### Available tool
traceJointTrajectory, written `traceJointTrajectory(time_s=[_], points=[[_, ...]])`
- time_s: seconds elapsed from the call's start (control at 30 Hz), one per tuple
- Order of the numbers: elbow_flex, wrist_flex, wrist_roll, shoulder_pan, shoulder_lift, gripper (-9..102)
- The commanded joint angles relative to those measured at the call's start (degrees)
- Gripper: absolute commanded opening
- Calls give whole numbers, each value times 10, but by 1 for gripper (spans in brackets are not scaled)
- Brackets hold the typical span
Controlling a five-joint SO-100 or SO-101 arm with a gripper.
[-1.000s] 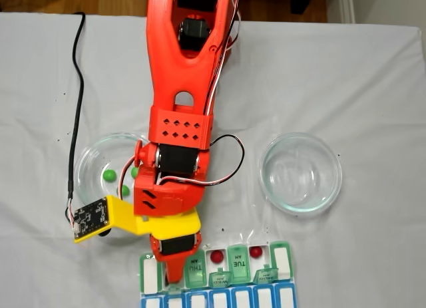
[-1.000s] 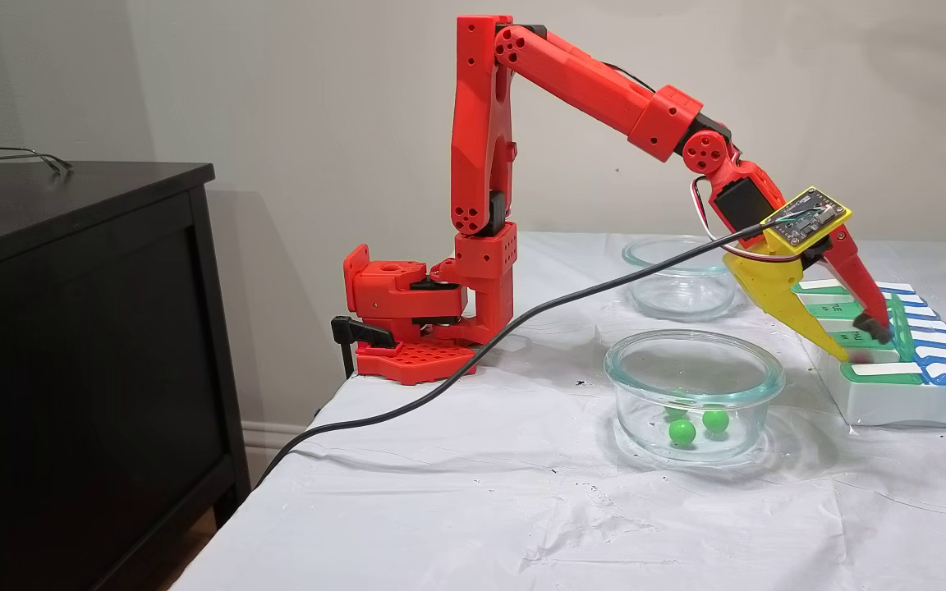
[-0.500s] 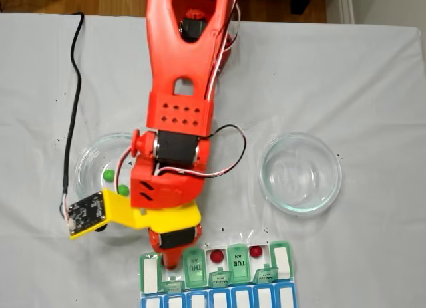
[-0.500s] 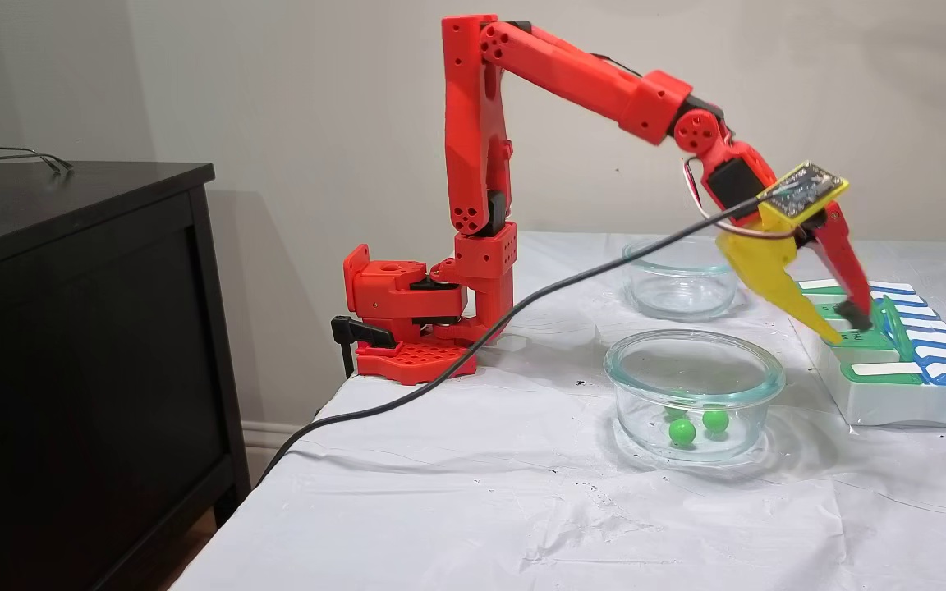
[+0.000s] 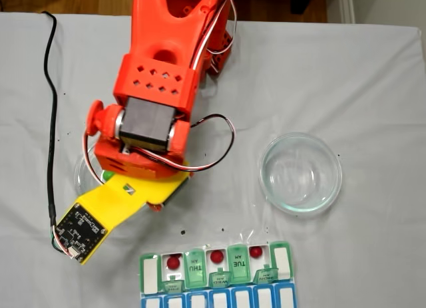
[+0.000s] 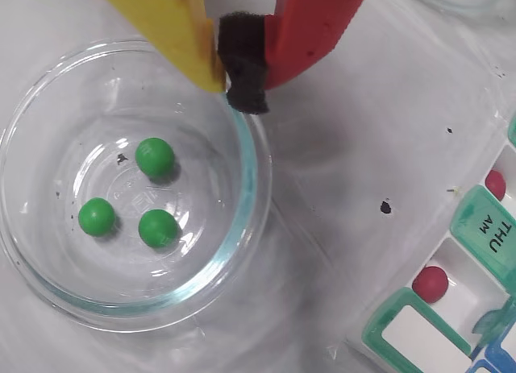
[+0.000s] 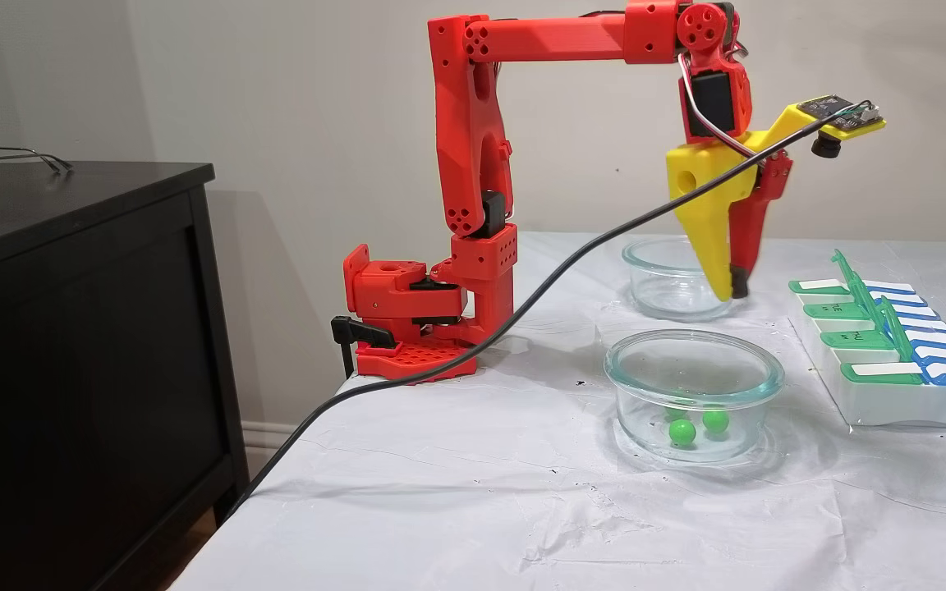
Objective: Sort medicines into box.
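Green balls (image 6: 137,196); red balls (image 5: 215,256); box (image 5: 216,276) lids green, apparently blue.

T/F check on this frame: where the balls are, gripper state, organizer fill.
1. Three green balls lie in the left bowl. True.
2. The gripper holds a red ball. False: it is shut on nothing, above the bowl rim.
3. Three red balls sit in the organizer. True.
4. The right bowl in the top-down fixed view holds red balls. False: it is empty.
5. A green ball lies in the organizer. False: only red ones there.
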Motion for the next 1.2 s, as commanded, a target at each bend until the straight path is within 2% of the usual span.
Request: traceJointTrajectory(time_s=[0.0,0.1,0.43,0.73,1.17], points=[[-42,3,-40,30,4,21],[-45,14,-72,54,-6,26],[-25,33,-123,118,-33,20],[71,-21,-124,141,-29,19],[143,-125,-48,120,-4,20]])
